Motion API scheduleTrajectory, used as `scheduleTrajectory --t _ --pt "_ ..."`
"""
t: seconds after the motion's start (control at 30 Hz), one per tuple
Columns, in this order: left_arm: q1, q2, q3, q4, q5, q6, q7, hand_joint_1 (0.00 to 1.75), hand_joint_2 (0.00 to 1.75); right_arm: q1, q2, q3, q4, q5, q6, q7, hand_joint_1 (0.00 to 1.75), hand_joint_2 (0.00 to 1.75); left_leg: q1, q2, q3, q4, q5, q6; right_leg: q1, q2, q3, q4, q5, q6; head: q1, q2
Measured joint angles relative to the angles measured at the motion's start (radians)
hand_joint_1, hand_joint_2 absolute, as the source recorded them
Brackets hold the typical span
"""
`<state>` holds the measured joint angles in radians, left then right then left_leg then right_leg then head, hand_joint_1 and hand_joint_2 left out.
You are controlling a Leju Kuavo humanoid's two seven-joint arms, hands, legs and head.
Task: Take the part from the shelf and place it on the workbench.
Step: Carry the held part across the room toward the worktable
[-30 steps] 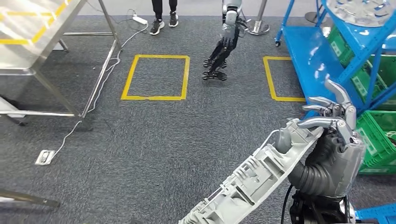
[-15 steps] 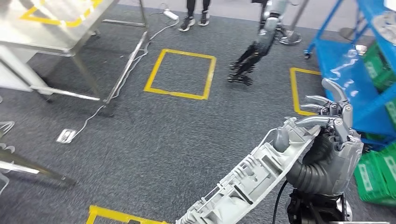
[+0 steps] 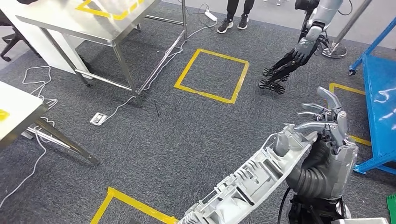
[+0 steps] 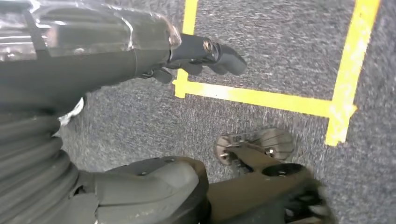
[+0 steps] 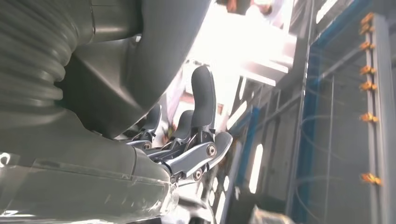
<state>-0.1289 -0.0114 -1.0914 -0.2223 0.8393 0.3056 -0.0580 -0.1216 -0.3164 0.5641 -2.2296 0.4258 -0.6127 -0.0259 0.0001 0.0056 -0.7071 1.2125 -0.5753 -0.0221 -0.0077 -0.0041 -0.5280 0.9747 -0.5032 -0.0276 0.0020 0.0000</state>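
The part [image 3: 254, 179], a long grey moulded plastic piece with ribs and open pockets along its inner face, is held at its upper end by the right hand [image 3: 329, 123]. The fingers [image 3: 312, 125] are hooked over the top edge of the part, and the rest of it slopes down and away toward the lower edge of the head view, unsupported. It is carried above the grey carpet, well apart from both the blue shelf [image 3: 380, 112] on the right and the steel counter [image 3: 100, 21] at the upper left.

The left hand [image 4: 196, 51] hangs over the floor beside a yellow tape line [image 4: 261, 98]; nothing is seen in it, but whether its fingers are spread or curled cannot be told.

The part is judged to be stiff and fairly light for its length, a hollow shell rather than a solid block. Because it is held at one end only, the long free end is likely to swing and lever against the fingers. The smooth outer skin looks slippery; the ribs and the raised boss near the top give better purchase. A grip nearer the middle, or support under the lower end, would be steadier when it is set down. The thin edges could chip if knocked against the counter's steel frame.
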Motion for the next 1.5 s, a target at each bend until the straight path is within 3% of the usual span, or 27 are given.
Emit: scheduleTrajectory --t 0.07,0.1,0.13,0.2,0.27,0.33,0.4,0.43,0.5,0.53,0.57,0.6,0.63,0.7,0.73,0.8,0.83,0.87,0.93,1.0,1.07,1.1,1.2,1.23,1.4,1.43,1.5 --pt "0.001 0.003 0.0 0.0 0.0 0.0 0.0 0.0 1.75 0.004 0.0 0.0 0.005 -0.003 0.0 -0.003 1.75 1.75 0.009 -0.003 -0.038 0.079 -0.019 -0.01 0.0 -0.027 0.001 0.001 -0.003 0.002 -0.009 0.0" --pt "0.001 0.005 0.0 0.0 0.0 0.001 0.0 0.0 1.75 0.005 0.0 0.0 0.007 -0.004 0.0 -0.003 1.75 1.75 0.012 0.0 -0.027 0.059 0.001 -0.014 -0.001 -0.039 0.002 0.002 -0.005 0.004 -0.013 0.0" --pt "0.002 0.008 0.0 0.0 0.0 0.001 0.001 0.0 1.75 0.005 0.0 0.0 0.008 -0.004 -0.001 -0.004 1.75 1.75 0.015 0.01 0.004 0.002 0.034 -0.016 -0.002 -0.05 0.004 0.003 -0.008 0.008 -0.018 0.0" --pt "0.002 0.011 0.0 0.0 0.005 0.002 -0.001 0.0 1.75 0.006 0.0 0.0 0.01 -0.007 -0.003 -0.008 1.75 1.75 0.014 0.06 0.08 -0.138 0.087 -0.015 0.001 -0.068 0.01 0.007 -0.016 0.018 -0.028 0.0" --pt "0.001 0.012 0.001 0.0 0.026 0.004 -0.011 0.0 1.75 0.01 0.0 -0.002 0.012 -0.015 -0.009 -0.023 1.75 1.75 0.006 0.091 0.113 -0.198 0.096 -0.002 0.005 -0.081 0.015 0.009 -0.023 0.028 -0.029 0.0" --pt "0.002 0.014 0.004 0.0 0.056 0.01 -0.021 0.0 1.75 0.017 0.001 -0.004 0.013 -0.031 -0.014 -0.045 1.75 1.75 0.001 0.073 0.113 -0.2 0.095 0.016 0.003 -0.093 0.021 0.008 -0.027 0.039 -0.025 0.0" --pt "0.002 0.016 0.007 0.0 0.078 0.019 -0.031 0.0 1.75 0.022 0.001 -0.007 0.014 -0.05 -0.015 -0.064 1.75 1.75 0.002 0.049 0.116 -0.205 0.097 0.03 -0.003 -0.072 0.016 0.029 -0.05 0.049 -0.02 0.0" --pt "0.001 0.018 0.01 0.0 0.089 0.023 -0.037 0.0 1.75 0.023 0.001 -0.009 0.015 -0.059 -0.015 -0.071 1.75 1.75 0.003 0.037 0.118 -0.207 0.099 0.037 -0.005 -0.049 0.0 0.07 -0.076 0.052 -0.015 0.0" --pt "-0.001 0.021 0.02 0.0 0.115 0.027 -0.054 0.0 1.75 0.026 0.001 -0.013 0.02 -0.081 -0.016 -0.079 1.75 1.75 -0.001 0.012 0.118 -0.207 0.099 0.047 -0.006 -0.009 -0.065 0.209 -0.145 0.052 0.001 0.0" --pt "-0.001 0.022 0.027 0.0 0.129 0.026 -0.065 0.0 1.75 0.027 0.001 -0.014 0.023 -0.092 -0.016 -0.08 1.75 1.75 -0.004 -0.002 0.119 -0.207 0.1 0.05 -0.006 -0.003 -0.098 0.275 -0.167 0.05 0.008 0.0" --pt "0.0 0.023 0.033 0.0 0.141 0.025 -0.074 0.0 1.75 0.027 0.001 -0.016 0.027 -0.103 -0.016 -0.081 1.75 1.75 -0.007 -0.017 0.12 -0.206 0.1 0.051 -0.006 -0.001 -0.121 0.314 -0.171 0.047 0.013 0.0" --pt "0.001 0.025 0.04 0.0 0.15 0.023 -0.084 0.0 1.75 0.026 0.002 -0.017 0.032 -0.111 -0.017 -0.082 1.75 1.75 -0.01 -0.031 0.121 -0.206 0.1 0.052 -0.005 0.001 -0.126 0.313 -0.153 0.043 0.017 0.0" --pt "0.002 0.027 0.046 0.0 0.154 0.022 -0.093 0.0 1.75 0.024 0.002 -0.019 0.035 -0.117 -0.018 -0.083 1.75 1.75 -0.011 -0.046 0.124 -0.206 0.1 0.052 -0.003 0.006 -0.114 0.272 -0.115 0.037 0.021 0.0" --pt "0.001 0.031 0.059 0.0 0.157 0.021 -0.11 0.0 1.75 0.016 0.003 -0.022 0.038 -0.125 -0.02 -0.087 1.75 1.75 -0.014 -0.073 0.127 -0.205 0.099 0.051 -0.001 0.045 -0.065 0.137 -0.03 0.023 0.028 0.0" --pt "0.001 0.034 0.064 0.0 0.156 0.021 -0.117 0.0 1.75 0.012 0.003 -0.023 0.039 -0.128 -0.022 -0.088 1.75 1.75 -0.013 -0.084 0.124 -0.203 0.1 0.049 0.0 0.067 -0.044 0.08 -0.005 0.018 0.029 0.0" --pt "0.001 0.039 0.071 0.0 0.151 0.02 -0.114 0.0 1.75 0.004 0.005 -0.024 0.039 -0.133 -0.023 -0.085 1.75 1.75 -0.01 -0.103 0.114 -0.202 0.103 0.041 0.002 0.087 -0.028 0.035 0.001 0.014 0.03 0.0" --pt "0.002 0.041 0.074 0.0 0.147 0.019 -0.104 0.0 1.75 0.001 0.005 -0.024 0.039 -0.132 -0.023 -0.082 1.75 1.75 -0.008 -0.113 0.11 -0.203 0.106 0.035 0.003 0.078 -0.026 0.027 0.001 0.013 0.031 0.0" --pt "0.003 0.044 0.076 0.0 0.143 0.019 -0.09 0.0 1.75 -0.003 0.006 -0.024 0.039 -0.13 -0.023 -0.078 1.75 1.75 -0.008 -0.11 0.108 -0.201 0.104 0.03 0.001 0.067 -0.023 0.022 0.004 0.01 0.031 0.0" --pt "0.003 0.048 0.079 -0.001 0.132 0.018 -0.06 0.0 1.75 -0.008 0.007 -0.024 0.039 -0.121 -0.023 -0.069 1.75 1.75 -0.011 -0.059 0.086 -0.159 0.073 0.019 -0.002 0.042 -0.013 0.006 0.01 0.004 0.022 0.0" --pt "0.001 0.049 0.08 -0.001 0.122 0.014 -0.038 0.0 1.75 -0.009 0.009 -0.024 0.04 -0.112 -0.023 -0.061 1.75 1.75 -0.006 -0.008 0.028 -0.043 0.013 0.008 -0.001 0.014 -0.007 0.0 0.011 0.0 0.007 0.0" --pt "0.003 0.048 0.08 -0.001 0.116 0.008 -0.029 0.0 1.75 -0.01 0.009 -0.024 0.04 -0.099 -0.022 -0.052 1.75 1.75 0.007 -0.004 -0.025 0.06 -0.02 -0.003 -0.002 -0.013 -0.006 0.001 0.008 0.001 -0.003 0.0" --pt "0.004 0.047 0.08 -0.001 0.114 0.005 -0.029 0.0 1.75 -0.012 0.01 -0.024 0.04 -0.088 -0.022 -0.046 1.75 1.75 0.012 -0.003 -0.029 0.065 -0.01 -0.008 -0.003 -0.025 -0.006 0.002 0.005 0.003 -0.007 0.0" --pt "0.005 0.047 0.08 -0.001 0.111 -0.002 -0.044 0.0 1.75 -0.021 0.01 -0.024 0.038 -0.053 -0.018 -0.02 1.75 1.75 0.022 0.02 0.04 -0.066 0.074 -0.021 -0.007 -0.05 -0.001 0.009 -0.004 0.014 -0.016 0.0" --pt "0.005 0.047 0.08 -0.001 0.11 -0.003 -0.049 0.0 1.75 -0.023 0.01 -0.024 0.038 -0.047 -0.018 -0.016 1.75 1.75 0.023 0.028 0.058 -0.099 0.09 -0.022 -0.008 -0.053 0.0 0.01 -0.006 0.016 -0.017 0.0" --pt "0.005 0.047 0.08 -0.001 0.11 -0.004 -0.056 0.0 1.75 -0.025 0.01 -0.024 0.036 -0.039 -0.017 -0.009 1.75 1.75 0.023 0.046 0.08 -0.141 0.103 -0.024 -0.008 -0.057 0.002 0.013 -0.009 0.02 -0.019 0.0" --pt "0.004 0.047 0.08 -0.001 0.109 -0.006 -0.064 0.0 1.75 -0.028 0.01 -0.024 0.034 -0.031 -0.016 -0.003 1.75 1.75 0.02 0.057 0.091 -0.161 0.104 -0.021 -0.006 -0.06 0.002 0.016 -0.012 0.025 -0.022 0.0" --pt "0.004 0.045 0.08 -0.001 0.106 -0.01 -0.085 0.0 1.75 -0.036 0.01 -0.023 0.028 -0.011 -0.015 0.014 1.75 1.75 0.012 0.066 0.104 -0.187 0.099 -0.004 -0.004 -0.071 0.005 0.019 -0.018 0.036 -0.023 0.0"
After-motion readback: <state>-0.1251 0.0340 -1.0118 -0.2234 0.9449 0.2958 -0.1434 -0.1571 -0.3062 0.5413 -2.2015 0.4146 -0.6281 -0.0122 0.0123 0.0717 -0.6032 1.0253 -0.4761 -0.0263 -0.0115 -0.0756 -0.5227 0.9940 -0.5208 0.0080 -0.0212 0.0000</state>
